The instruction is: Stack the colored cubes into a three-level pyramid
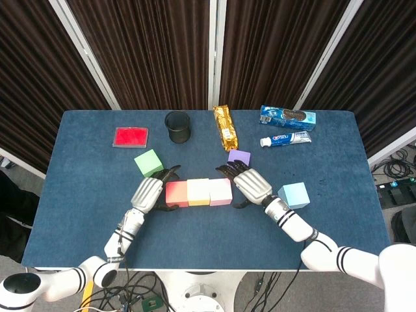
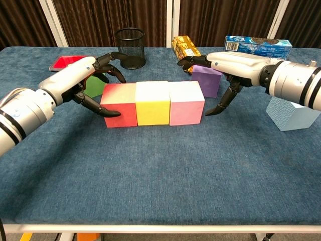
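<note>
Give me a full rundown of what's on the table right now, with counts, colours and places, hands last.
red cube: 1, red, left end of the centre row
yellow cube: 1, yellow, middle of the row
pink cube: 1, pink, right end of the row
green cube: 1, green, behind the left hand
purple cube: 1, purple, behind the row's right end
light blue cube: 1, light blue, right side
mesh cup: 1, black, back centre
red flat box: 1, red, back left
snack packet: 1, gold, back centre
biscuit pack: 1, blue, back right
toothpaste tube: 1, white and blue, before the biscuit pack
table: 1, blue cloth
left hand: at the red cube's outer side
right hand: beside the pink cube, just clear
</note>
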Robot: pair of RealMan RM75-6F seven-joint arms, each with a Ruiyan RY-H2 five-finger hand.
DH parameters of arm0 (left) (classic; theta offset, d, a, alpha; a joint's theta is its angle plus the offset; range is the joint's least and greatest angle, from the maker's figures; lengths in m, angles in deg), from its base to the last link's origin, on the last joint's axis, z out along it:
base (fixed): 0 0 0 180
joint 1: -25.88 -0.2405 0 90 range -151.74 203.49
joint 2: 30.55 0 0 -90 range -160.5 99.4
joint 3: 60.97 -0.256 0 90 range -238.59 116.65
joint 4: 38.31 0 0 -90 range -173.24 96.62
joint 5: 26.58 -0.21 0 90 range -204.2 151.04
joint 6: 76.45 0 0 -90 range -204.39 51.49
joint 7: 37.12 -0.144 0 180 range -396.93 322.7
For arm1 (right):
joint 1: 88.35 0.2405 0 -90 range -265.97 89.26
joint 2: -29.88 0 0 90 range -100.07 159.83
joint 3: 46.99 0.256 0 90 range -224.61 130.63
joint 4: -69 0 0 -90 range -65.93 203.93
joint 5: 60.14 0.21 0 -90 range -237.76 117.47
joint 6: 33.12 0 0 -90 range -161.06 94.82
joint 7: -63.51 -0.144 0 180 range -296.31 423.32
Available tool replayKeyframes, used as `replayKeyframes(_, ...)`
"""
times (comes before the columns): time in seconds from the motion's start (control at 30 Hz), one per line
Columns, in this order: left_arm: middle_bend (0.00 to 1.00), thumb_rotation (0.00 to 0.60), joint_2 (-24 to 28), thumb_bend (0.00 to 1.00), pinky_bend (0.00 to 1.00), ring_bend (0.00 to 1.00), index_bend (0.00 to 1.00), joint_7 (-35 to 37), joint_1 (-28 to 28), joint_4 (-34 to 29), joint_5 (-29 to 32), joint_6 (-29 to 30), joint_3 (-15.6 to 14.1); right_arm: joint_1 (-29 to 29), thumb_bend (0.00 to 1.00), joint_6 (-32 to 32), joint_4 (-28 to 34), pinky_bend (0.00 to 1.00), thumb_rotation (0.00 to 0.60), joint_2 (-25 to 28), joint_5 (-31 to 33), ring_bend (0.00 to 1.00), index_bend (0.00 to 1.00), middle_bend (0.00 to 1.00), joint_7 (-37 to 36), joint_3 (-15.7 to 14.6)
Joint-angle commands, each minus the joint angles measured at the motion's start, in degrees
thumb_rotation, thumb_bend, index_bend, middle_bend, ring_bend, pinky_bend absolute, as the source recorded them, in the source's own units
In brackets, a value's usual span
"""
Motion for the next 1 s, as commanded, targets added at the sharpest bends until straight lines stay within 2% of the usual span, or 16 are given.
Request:
replayKeyframes(0.03, 0.27, 0.6, 0.35, 0.08, 0.23, 0.14, 0.08, -0.44, -0.12, -0.97, -0.09, 0.15, -0.11, -0.38, 0.0, 0.41, 0.91, 0.0, 0.6, 0.76, 0.1, 0.0, 0.0, 0.06, 0.45, -0.03)
replayKeyframes(0.27, 0.25, 0.6, 2.21, 0.08, 0.22, 0.12, 0.08, -1.61, -0.01, -4.77, -0.54, 1.39, 0.8, -1.31, 0.0, 1.88, 3.28, 0.0, 0.6, 2.94, 0.38, 0.0, 0.0, 0.06, 1.43, 0.34)
replayKeyframes(0.43, 0.25, 0.6, 5.38, 0.08, 0.22, 0.12, 0.08, -5.45, 0.0, -9.44, -0.29, 2.38, 2.06, -1.77, 0.0, 2.91, 5.43, 0.0, 0.6, 4.84, 0.79, 0.0, 0.0, 0.06, 2.24, 1.1)
replayKeyframes(0.63, 0.26, 0.6, 6.64, 0.08, 0.22, 0.12, 0.08, -7.59, -0.56, -12.08, 1.14, 1.87, 1.97, -1.58, 0.0, 2.26, 6.06, 0.0, 0.6, 4.5, 0.97, 0.0, 0.0, 0.16, 2.35, 1.03)
replayKeyframes(1.0, 0.26, 0.6, 7.92, 0.07, 0.22, 0.12, 0.08, -8.08, -1.21, -13.35, 1.71, 2.3, 1.93, 0.28, 0.03, 0.12, 1.7, 0.0, 0.6, 0.5, 0.89, 0.0, 0.0, 0.29, 1.13, 1.36)
